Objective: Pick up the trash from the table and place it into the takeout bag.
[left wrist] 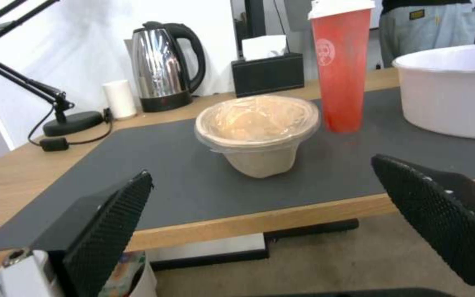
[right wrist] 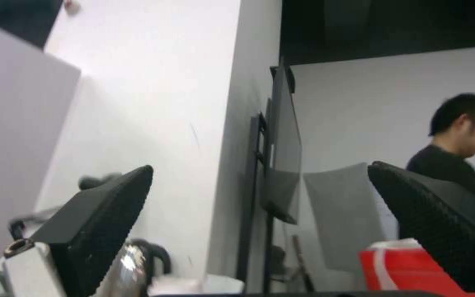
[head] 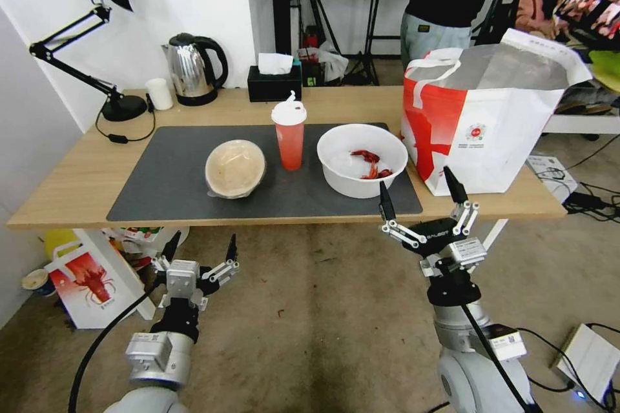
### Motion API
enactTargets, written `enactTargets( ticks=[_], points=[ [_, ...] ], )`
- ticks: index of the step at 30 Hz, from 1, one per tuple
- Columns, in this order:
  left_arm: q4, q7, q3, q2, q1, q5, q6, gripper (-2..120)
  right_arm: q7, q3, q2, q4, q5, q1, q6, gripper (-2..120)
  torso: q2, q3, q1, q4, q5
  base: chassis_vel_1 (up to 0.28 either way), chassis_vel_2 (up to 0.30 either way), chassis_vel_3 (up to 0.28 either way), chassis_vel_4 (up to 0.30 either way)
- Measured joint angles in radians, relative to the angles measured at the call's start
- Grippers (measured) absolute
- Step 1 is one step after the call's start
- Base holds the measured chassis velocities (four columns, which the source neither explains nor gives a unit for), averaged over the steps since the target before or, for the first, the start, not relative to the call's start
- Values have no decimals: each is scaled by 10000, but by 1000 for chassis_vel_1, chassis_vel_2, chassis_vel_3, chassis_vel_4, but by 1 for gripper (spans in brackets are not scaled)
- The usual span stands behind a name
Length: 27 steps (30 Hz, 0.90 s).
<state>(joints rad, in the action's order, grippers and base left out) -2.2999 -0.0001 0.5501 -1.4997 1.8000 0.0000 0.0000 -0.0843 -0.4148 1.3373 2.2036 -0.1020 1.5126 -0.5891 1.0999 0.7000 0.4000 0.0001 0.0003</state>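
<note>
From the head view, I am holding my left gripper [head: 200, 250] and right gripper [head: 420, 192] released, above the surface [head: 58, 187]; nothing is picked yet.

In the left wrist view, the beige bowl [left wrist: 257, 134] is sitting ahead, needing a reach forward.

In the right wrist view, the takeout bag [right wrist: 408, 268] is lying just beyond.

Black desk lamp [head: 106, 39], white cylinder [head: 159, 93], steel kettle [head: 192, 69] and black tissue box [head: 274, 82] line the rear edge.

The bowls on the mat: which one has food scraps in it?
The white round bowl, nearest the takeout bag, holds red crayfish scraps; the beige bowl is covered with clear film.
</note>
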Motion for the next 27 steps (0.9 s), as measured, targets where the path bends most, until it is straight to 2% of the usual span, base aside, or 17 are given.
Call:
enactTargets(
  ticks=[1, 2, 12, 16, 19, 27],
  points=[
    [0, 0, -1, -3, 0, 0, 0, 100, 60, 46, -321, 151, -290, -90, 146, 100, 0, 0, 0, 2, -13, 0, 0, 0, 0],
    [0, 0, -2, -3, 0, 0, 0, 100, 102, 76, -481, 200, -438, -111, 273, 100, 0, 0, 0, 0, -2, 0, 0, 0, 0],
    [0, 0, -2, -3, 0, 0, 0, 100, 235, 249, -1157, 501, -1105, -133, 1032, 100, 0, 0, 0, -1, -1, 0, 0, 0, 0],
    [0, 0, -1, -3, 0, 0, 0, 100, 450, 384, -1763, 774, -1747, -304, 1772, 100, 0, 0, 0, 0, -3, 0, 0, 0, 0],
    [0, 0, -2, -3, 0, 0, 0, 100, 646, 420, -2493, 998, -2487, -490, 2489, 100, 0, 0, 0, 0, -2, 0, 0, 0, 0],
    [0, 0, -2, -3, 0, 0, 0, 100, 895, 705, -3592, 1276, -3910, -845, 3404, 100, 0, 0, 0, -2, -2, 0, 0, 0, 0]
  ],
)
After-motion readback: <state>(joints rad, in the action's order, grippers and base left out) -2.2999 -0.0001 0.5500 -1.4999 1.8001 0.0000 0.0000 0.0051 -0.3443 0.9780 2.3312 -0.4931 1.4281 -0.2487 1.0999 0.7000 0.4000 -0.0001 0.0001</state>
